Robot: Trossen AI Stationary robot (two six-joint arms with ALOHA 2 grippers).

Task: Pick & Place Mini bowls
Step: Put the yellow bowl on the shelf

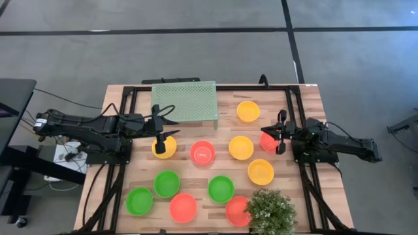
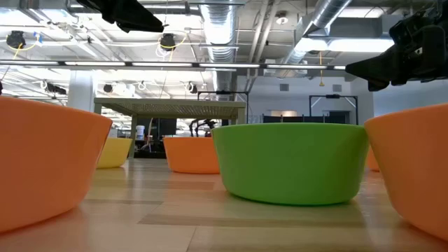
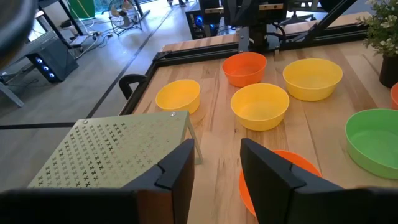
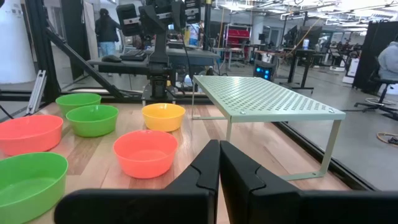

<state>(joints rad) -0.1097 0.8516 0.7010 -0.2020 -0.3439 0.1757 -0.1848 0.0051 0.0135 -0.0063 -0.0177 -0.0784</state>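
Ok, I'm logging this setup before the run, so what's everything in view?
Yellow mini bowls: four, yellow, three right of centre, one on the left.
Red mini bowls: four, red, one central, one at the right, two along the near edge.
Green mini bowls: three, bright green, near-left half.
Stand: one, pale green, perforated, far edge.
Plant: one, green, near-right corner.
Table: one, light wood.
Left gripper: open, by the left yellow bowl.
Right gripper: shut, by the right red bowl.
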